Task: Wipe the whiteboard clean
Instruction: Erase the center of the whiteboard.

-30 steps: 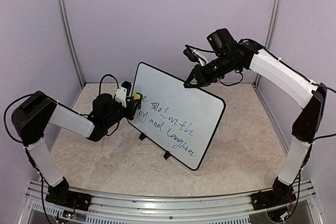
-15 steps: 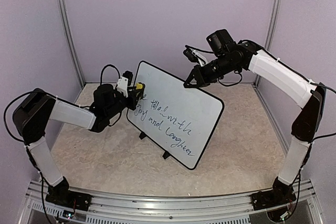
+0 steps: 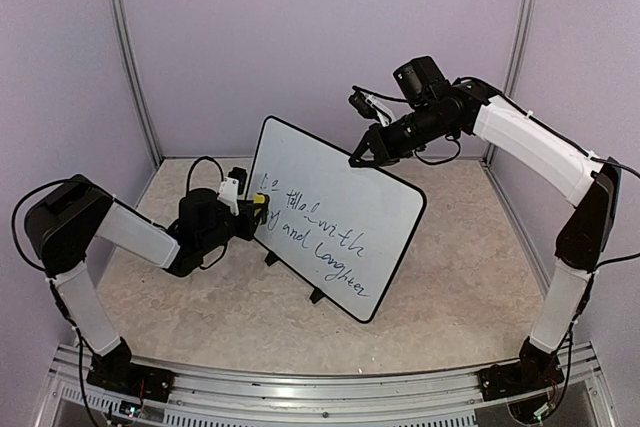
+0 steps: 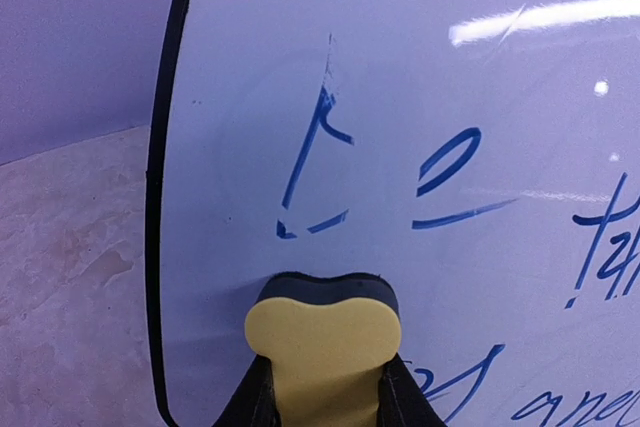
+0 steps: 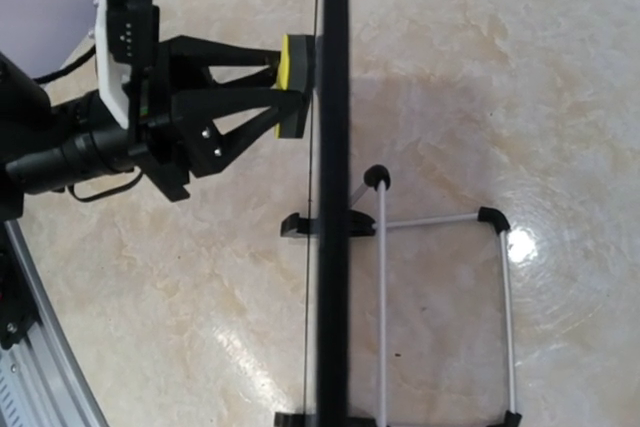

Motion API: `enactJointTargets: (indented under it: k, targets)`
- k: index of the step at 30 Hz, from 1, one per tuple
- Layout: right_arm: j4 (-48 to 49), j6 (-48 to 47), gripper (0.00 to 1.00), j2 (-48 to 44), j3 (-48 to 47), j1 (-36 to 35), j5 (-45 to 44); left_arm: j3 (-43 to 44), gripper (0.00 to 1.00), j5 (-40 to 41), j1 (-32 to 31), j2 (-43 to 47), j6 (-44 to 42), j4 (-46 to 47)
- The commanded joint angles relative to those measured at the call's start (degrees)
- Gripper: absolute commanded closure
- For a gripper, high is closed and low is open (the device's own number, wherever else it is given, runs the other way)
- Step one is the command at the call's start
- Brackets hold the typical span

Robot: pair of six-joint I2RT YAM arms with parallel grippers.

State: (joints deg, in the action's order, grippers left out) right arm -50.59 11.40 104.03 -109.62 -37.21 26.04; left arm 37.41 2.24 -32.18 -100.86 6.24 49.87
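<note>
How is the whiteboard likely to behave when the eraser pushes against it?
Probably stiff: the whiteboard looks flat under the eraser. Likely tippy: it stands nearly upright on small feet and a thin wire stand. The right gripper on its top edge should steady it.

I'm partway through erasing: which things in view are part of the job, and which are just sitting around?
In the job: whiteboard, with writing on it; yellow eraser, pressed to it in the left gripper; right gripper, shut on its top edge.
Just there: wire stand behind the board; table.
</note>
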Motion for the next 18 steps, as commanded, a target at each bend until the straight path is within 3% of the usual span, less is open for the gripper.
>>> enactJointTargets:
  k: [1,12,18]
  targets:
    - [-1.33,-4.37,1.0,0.76,2.39,-2.32,8.36,1.03,0.88,-0.24,-0.38,-0.3,1.13,-4.6]
    - [-1.42,-4.36,1.0,0.03,2.71,-2.32,8.32,15.57,0.88,-4.13,2.05,-2.19,-0.27,-9.95]
    - [-1.86,-4.58,1.0,0.37,2.16,-2.34,8.23,16.93,0.88,-5.46,1.2,-2.53,0.14,-11.36]
